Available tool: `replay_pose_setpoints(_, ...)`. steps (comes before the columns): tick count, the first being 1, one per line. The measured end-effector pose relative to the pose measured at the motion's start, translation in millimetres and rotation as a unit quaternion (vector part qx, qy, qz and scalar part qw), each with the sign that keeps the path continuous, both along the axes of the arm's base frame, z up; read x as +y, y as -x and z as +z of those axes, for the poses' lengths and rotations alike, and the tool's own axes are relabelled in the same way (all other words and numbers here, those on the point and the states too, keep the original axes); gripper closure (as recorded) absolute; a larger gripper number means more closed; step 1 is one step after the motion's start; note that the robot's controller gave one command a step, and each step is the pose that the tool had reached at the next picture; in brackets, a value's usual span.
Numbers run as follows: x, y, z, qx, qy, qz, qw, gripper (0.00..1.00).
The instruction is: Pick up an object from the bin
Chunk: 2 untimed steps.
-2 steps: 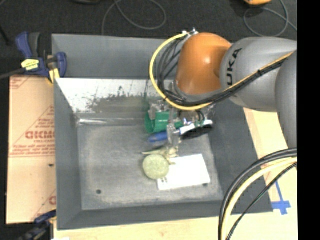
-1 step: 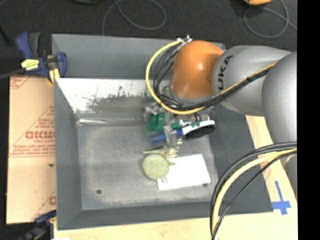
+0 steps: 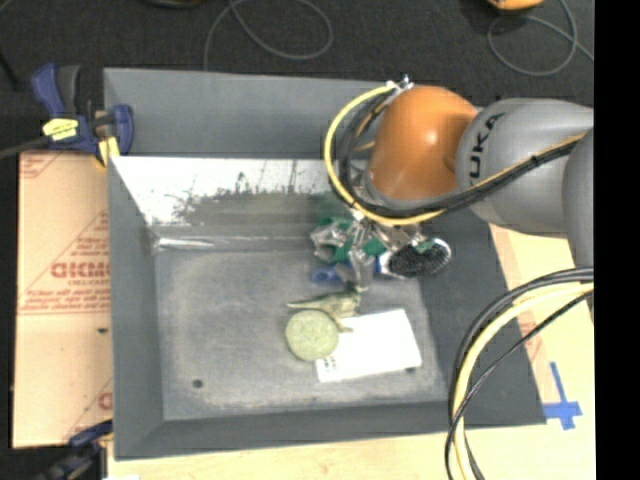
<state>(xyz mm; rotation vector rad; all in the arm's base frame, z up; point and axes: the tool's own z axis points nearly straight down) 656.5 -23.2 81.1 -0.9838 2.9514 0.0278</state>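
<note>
Gripper: over a small heap of green and blue pieces near the grey metal bin's far wall; grip cannot be told.
Discs: one, olive-green, round.
Cards: one, white, flat, just beside the disc.

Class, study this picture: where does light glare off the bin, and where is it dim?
Camera view: glare whitens the bin's far wall; its left wall is dim; the orange cover carries a soft sheen; the white card is the floor's brightest thing.
</note>
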Motion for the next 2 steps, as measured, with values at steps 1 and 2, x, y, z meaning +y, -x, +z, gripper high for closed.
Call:
replay_pose_setpoints(1,-0.1,0.0,0.0,0.0003,0.000,-0.001,1.0000,1.00)
replay_pose_setpoints(2,-1.3,-0.9,93.4,0.0097,0.013,0.000,0.9999,1.00)
